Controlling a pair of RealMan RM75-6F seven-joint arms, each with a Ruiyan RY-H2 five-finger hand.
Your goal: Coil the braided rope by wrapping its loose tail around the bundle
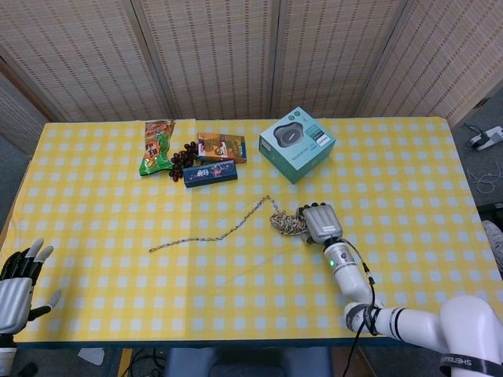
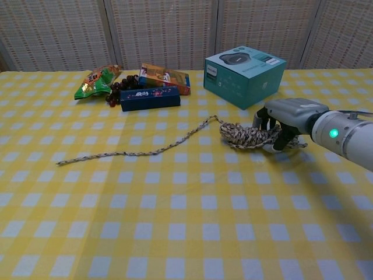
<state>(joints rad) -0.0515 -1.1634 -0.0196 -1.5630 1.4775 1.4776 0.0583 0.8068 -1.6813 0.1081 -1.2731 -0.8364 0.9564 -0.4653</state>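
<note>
The braided rope lies on the yellow checked table. Its coiled bundle sits right of centre, in front of the teal box. The loose tail runs out to the left, flat on the cloth. My right hand lies low over the bundle's right end, with fingers curled down around it and the thumb on the near side. That end of the bundle is hidden under the hand. My left hand hovers at the table's front left corner, fingers spread and holding nothing, far from the rope.
A teal box stands just behind the bundle. Further left at the back lie a dark blue box, an orange box, a green snack bag and dark grapes.
</note>
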